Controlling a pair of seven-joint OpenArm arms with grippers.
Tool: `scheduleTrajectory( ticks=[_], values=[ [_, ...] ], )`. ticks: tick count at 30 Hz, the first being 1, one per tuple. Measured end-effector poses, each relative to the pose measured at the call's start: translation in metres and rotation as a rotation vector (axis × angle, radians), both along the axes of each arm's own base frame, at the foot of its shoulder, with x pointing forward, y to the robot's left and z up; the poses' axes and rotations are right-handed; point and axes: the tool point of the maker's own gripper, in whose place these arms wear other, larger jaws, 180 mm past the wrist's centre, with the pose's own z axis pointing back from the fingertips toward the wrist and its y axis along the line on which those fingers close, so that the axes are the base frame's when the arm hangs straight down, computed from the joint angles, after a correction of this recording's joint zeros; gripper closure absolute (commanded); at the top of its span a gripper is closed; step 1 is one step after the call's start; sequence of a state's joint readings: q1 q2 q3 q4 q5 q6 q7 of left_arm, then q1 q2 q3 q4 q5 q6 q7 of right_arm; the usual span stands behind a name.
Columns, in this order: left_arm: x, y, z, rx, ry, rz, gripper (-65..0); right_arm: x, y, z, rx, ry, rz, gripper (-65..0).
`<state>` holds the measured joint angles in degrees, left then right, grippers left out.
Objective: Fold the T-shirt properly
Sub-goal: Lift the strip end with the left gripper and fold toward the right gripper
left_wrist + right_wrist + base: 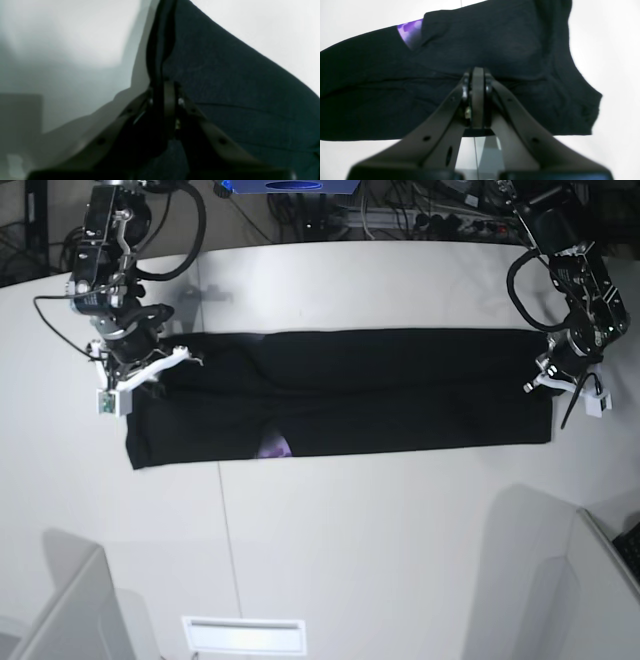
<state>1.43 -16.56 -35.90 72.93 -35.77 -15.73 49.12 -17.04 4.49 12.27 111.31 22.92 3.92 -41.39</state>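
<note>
Both sets of jaws are pressed together: the left gripper (163,92) pinches a raised fold of the black cotton T-shirt (400,405), while the right gripper (477,82) grips nothing visible. Folded into a long band, the shirt spans the white table (380,550) across mid-frame, a purple print patch (274,447) peeking at its lower edge.

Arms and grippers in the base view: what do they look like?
Both arms are black, jointed, with black cables looping along them. Each ends in a white bracket carrying a small boxy wrist unit. The right gripper and left gripper have dark brownish-grey fingers that taper forward, with small round holes and metal screws near the tips.
</note>
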Motion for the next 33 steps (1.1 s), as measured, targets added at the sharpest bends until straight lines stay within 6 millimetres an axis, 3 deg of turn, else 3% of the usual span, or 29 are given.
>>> scheduleTrajectory(
  ticks=[6, 11, 15, 20, 24, 33],
  values=[
    [-0.008, 0.033, 0.021, 0.091, -0.004, 0.046, 0.0, 0.0, 0.0, 0.0, 0.002, 0.001, -0.001, 0.0],
    [-0.002, 0.03, 0.049, 0.147, -0.07, 0.005, 0.0, -0.003, 0.0, -0.003, 0.003, 0.012, -0.001, 0.0],
    [-0.014, 0.022, 0.059, 0.199, -0.068, -0.034, 0.0, -0.002, 0.001, -0.002, 0.005, 0.006, -0.003, 0.0],
    [-0.01, -0.02, 0.068, 0.197, -0.115, -0.122, 0.0, -0.003, 0.007, -0.003, 0.029, 0.01, -0.009, 0.0],
    [-0.005, -0.044, 0.075, 0.199, -0.141, -0.175, 0.0, -0.004, 0.005, -0.005, 0.024, 0.014, -0.011, 0.0],
    [0.001, -0.095, 0.056, 0.128, -0.109, -0.259, 0.0, -0.006, 0.006, -0.012, 0.03, 0.033, -0.013, 0.0]
  ],
)
